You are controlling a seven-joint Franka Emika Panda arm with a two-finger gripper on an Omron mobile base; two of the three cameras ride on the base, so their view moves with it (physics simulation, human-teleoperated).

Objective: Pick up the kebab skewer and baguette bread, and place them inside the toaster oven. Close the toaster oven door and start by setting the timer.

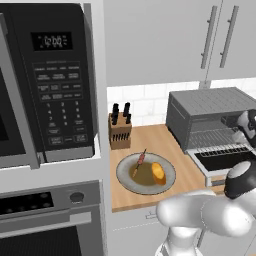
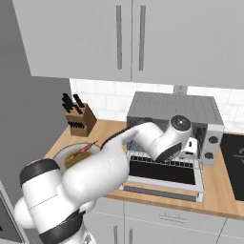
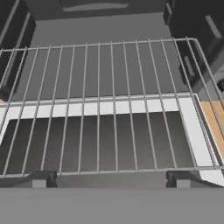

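Observation:
The toaster oven [image 1: 210, 102] [image 2: 171, 107] stands at the back of the wooden counter, and its door [image 1: 220, 162] [image 2: 162, 172] lies dropped open. My gripper [image 3: 109, 181] [image 2: 190, 151] hovers open just above the pulled-out wire rack [image 3: 109, 109], with nothing between its fingers. To the left of the oven, on a round grey plate [image 1: 125, 177] [image 2: 59, 153], lie the kebab skewer [image 1: 140, 161] [image 2: 87, 147] and the baguette bread [image 1: 158, 173]. My arm hides much of the plate in the right base view.
A knife block [image 1: 120, 131] [image 2: 78, 119] stands behind the plate by the tiled wall. A black microwave [image 1: 50, 75] and a built-in oven [image 1: 45, 220] fill the left. The oven's knobs [image 2: 213, 140] face front; a dark cooktop [image 2: 236, 162] lies to the right.

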